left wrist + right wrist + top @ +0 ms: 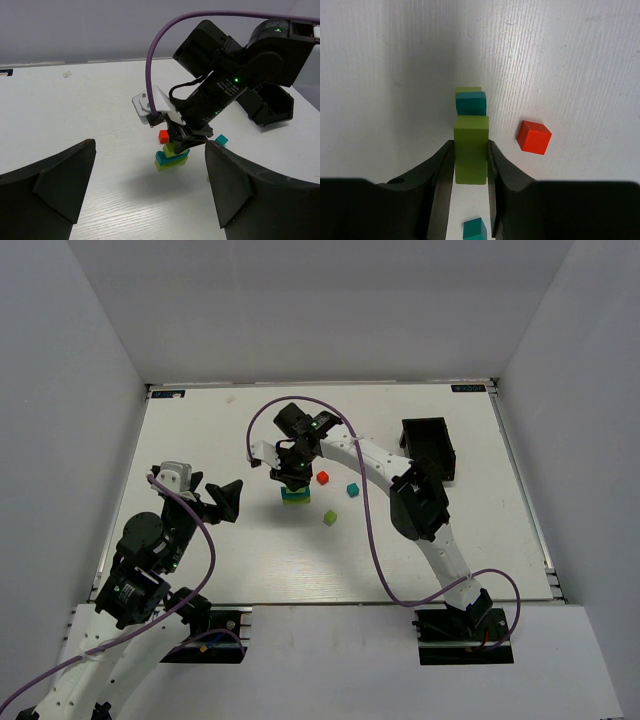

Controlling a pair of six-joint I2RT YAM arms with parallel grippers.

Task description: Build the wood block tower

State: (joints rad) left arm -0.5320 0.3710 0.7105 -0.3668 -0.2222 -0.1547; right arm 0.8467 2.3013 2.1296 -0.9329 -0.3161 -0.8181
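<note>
- Grips a lime-green block [471, 160] in the right tool [470, 147], pinched across its sides for a square set-down.
- Holds it atop the wood block tower [295, 496] mid-bench [200, 440]; contact unclear.
- Shows a red cube [533, 137] loose just beside.
- Holds the left tool [225, 498] wide open and well apart, probably to stay clear.

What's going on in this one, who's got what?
The right gripper is clamped on a lime-green bar, holding it over the small tower, a teal block on a lime-green base. Whether the bar has touched down is unclear. The left gripper sits open and empty off to the side. A red cube, a teal cube and a lime-green cube lie loose nearby on the table.
</note>
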